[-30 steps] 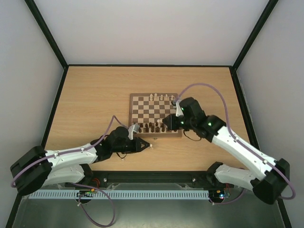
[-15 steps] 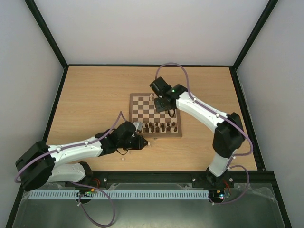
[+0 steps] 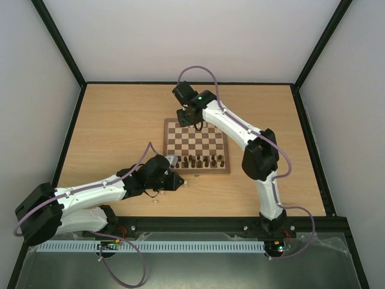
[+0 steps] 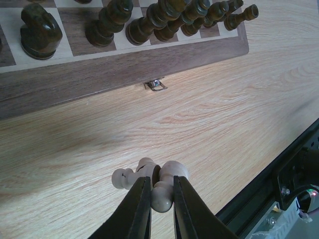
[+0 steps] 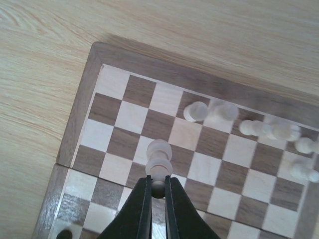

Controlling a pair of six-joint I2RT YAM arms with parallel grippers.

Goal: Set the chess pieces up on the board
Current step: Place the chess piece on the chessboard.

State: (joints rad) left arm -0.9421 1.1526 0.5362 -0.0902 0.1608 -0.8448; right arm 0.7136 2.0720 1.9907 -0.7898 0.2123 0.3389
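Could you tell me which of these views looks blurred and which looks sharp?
Right wrist view: the pale pieces on the board are smeared, while the piece in the right gripper looks crisp. Left wrist view: sharp, with a soft shadow beside the board's edge.

Board (image 5: pixel 82 109) checkered brown and cream, darker border; chess pieces (image 5: pixel 197 111) pale cream; dark pieces (image 4: pixel 40 32) brown, perhaps olive-tinged
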